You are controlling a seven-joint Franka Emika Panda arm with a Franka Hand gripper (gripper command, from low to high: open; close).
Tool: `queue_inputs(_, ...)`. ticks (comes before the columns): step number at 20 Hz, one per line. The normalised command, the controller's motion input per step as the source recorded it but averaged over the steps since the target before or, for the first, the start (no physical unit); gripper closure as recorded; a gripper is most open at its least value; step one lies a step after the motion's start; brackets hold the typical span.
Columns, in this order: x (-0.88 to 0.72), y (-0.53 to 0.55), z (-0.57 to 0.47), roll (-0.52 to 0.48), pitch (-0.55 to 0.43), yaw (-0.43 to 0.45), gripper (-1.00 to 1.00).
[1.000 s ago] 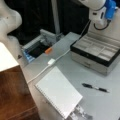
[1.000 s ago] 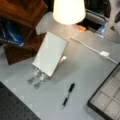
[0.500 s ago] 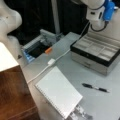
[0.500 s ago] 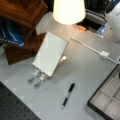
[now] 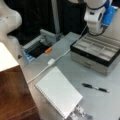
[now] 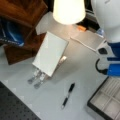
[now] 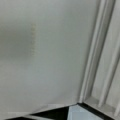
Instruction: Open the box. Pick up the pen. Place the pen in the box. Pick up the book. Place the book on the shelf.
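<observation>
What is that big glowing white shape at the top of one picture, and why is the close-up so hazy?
In a front view, a bright overexposed lamp-like shape glares above the flat white-grey book; the wrist view shows only soft pale surfaces, no gripper.

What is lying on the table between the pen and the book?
Nothing: in both front views only bare grey table separates the pen from the book.

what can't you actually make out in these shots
- Gripper: its jaws show in no view; in a front view the white and blue arm hangs over the open grey metal box and hides them.
- Box lid: stands open behind the compartments; the wrist view shows only a pale surface and compartment ridges.
- Thin black pen: lies on the grey table; any markings are blurred.
- White-grey book: cover detail blurred.
</observation>
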Motion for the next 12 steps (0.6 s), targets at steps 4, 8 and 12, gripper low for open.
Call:
queue_inputs(4,0.38,-0.17,0.17,-0.647,0.257,0.158,-1.00)
queue_inputs(8,0.30,-0.13,0.08,-0.585,0.265,0.224,-1.00)
queue_inputs(12,0.23,-0.19,-0.04,-0.475,0.173,0.346,-1.00)
